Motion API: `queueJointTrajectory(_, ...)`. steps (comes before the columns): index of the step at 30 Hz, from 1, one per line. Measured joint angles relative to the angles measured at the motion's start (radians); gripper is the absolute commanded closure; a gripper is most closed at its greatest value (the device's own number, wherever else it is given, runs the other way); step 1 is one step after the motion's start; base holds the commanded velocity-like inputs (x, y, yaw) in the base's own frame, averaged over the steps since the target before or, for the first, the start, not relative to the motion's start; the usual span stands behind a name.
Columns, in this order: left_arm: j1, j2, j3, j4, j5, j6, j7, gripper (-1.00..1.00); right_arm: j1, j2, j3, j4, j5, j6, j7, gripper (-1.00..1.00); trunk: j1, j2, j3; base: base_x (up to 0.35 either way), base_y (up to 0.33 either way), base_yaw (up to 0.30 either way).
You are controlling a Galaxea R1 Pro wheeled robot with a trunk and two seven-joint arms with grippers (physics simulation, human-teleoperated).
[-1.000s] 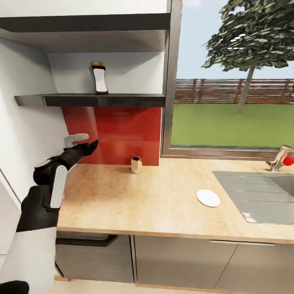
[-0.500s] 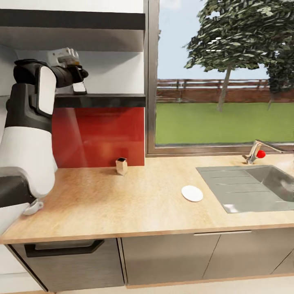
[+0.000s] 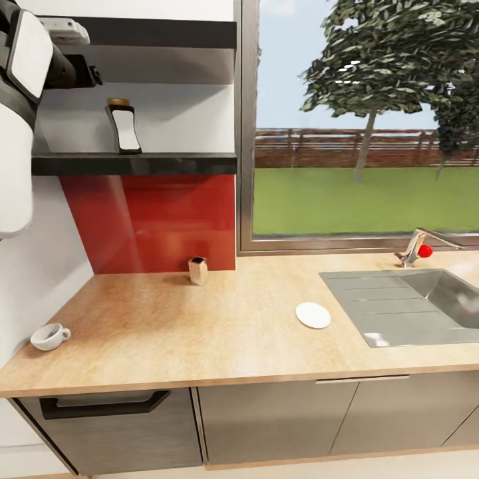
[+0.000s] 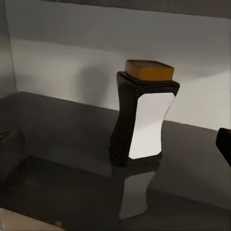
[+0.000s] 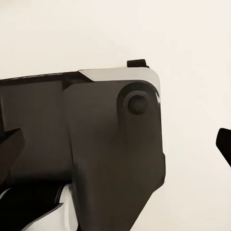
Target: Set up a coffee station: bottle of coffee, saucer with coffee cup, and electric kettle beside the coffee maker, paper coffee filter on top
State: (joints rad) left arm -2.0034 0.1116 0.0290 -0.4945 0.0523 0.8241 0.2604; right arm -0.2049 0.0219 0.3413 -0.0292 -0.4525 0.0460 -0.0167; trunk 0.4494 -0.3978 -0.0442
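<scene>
Head view: bottle of coffee [image 3: 124,126] upright on shelf [image 3: 133,163]; coffee cup [image 3: 49,336] near-left on desk [image 3: 199,332], saucer [image 3: 313,315] mid-right. Left wrist view: bottle close, untouched. Gripper open.

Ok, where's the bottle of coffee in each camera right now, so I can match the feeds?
Head view: the bottle of coffee stands upright on the dark shelf, upper left, below the left gripper.
Left wrist view: bottle centre frame, yellow cap up, standing free on that shelf.
Right wrist view: not in it; robot body parts against a pale surface.
Shared landmark: the dark shelf under the bottle.
</scene>
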Motion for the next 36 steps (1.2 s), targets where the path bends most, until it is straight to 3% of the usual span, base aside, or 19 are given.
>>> queueJointTrajectory(8,-0.001,0.004,-0.002,0.015,-0.015,-0.009,-0.012,-1.0,0.0,0.0,-0.001,0.0,0.0,0.001,-0.001,-1.0,0.0,0.0,0.0,0.0,0.0,0.0)
queueJointTrajectory(11,0.002,0.001,-0.002,0.022,-0.019,-0.078,-0.007,-1.0,0.0,-0.004,0.0,0.003,0.002,0.001,-0.001,-1.0,0.0,0.0,0.0,0.029,0.0,0.0)
queueJointTrajectory(23,0.019,0.005,-0.002,0.026,-0.018,-0.088,-0.014,-1.0,0.001,-0.01,0.0,0.005,0.004,0.002,-0.005,-1.0,0.0,0.0,0.0,0.213,0.0,0.0)
queueJointTrajectory(36,0.111,0.007,-0.003,0.026,-0.019,-0.096,-0.013,-1.0,0.018,-0.01,0.0,0.005,0.004,0.006,-0.004,-1.0,0.0,0.0,0.0,0.009,0.0,0.0)
